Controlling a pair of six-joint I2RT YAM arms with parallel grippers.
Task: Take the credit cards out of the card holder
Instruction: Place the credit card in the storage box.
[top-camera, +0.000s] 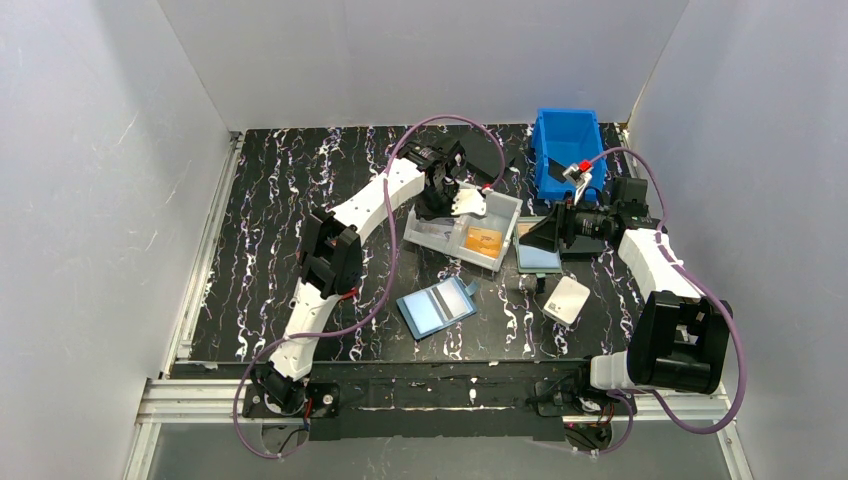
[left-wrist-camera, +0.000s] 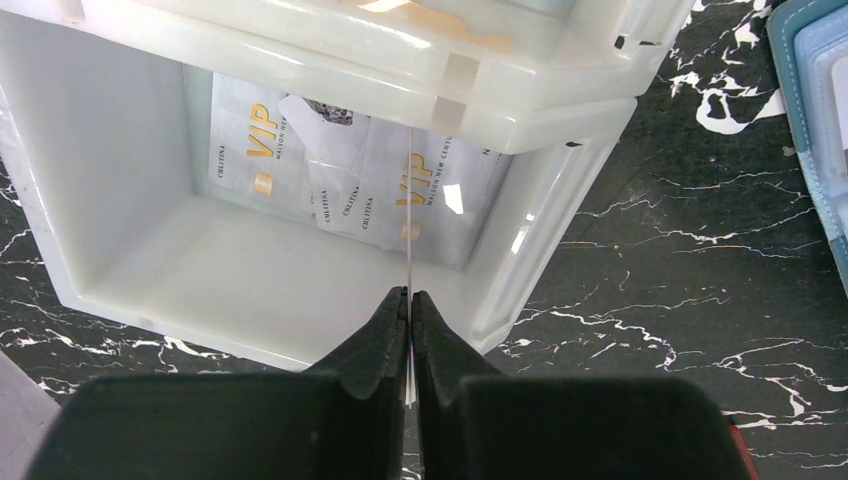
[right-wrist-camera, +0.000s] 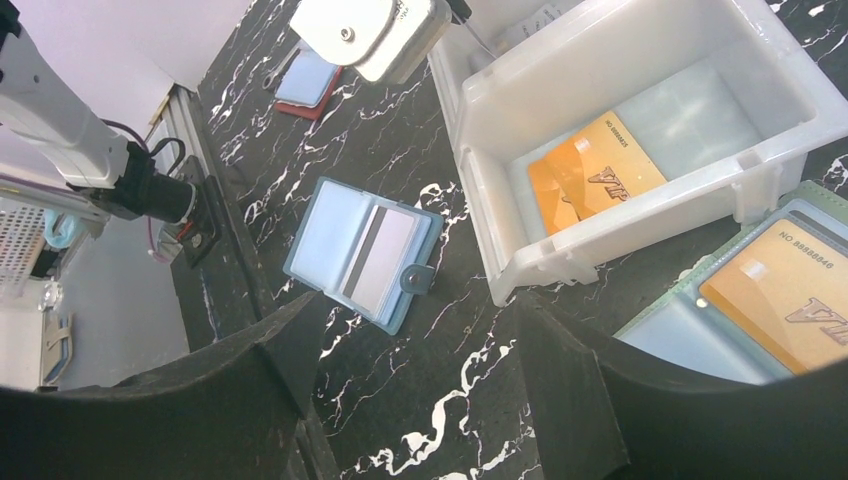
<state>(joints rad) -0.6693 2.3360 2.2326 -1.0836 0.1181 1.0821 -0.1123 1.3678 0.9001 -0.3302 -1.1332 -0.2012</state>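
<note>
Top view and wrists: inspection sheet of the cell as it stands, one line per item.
Surface: black table with white veining.
Job's things: blue card holder lies open and flat, a grey striped card in one panel; a second card hangs edge-on above the white bin's left compartment, where VIP cards lie.
Clutter: blue bin; teal holder holding an orange card; red-edged holder; another orange card in the white bin.
Grippers: left gripper fingers shut on the second card; right gripper fingers wide apart, holding nothing.
Cables: purple cables run along both arms, one arcing over the table.
Surroundings: pale walls on three sides; metal rail at the near edge.
</note>
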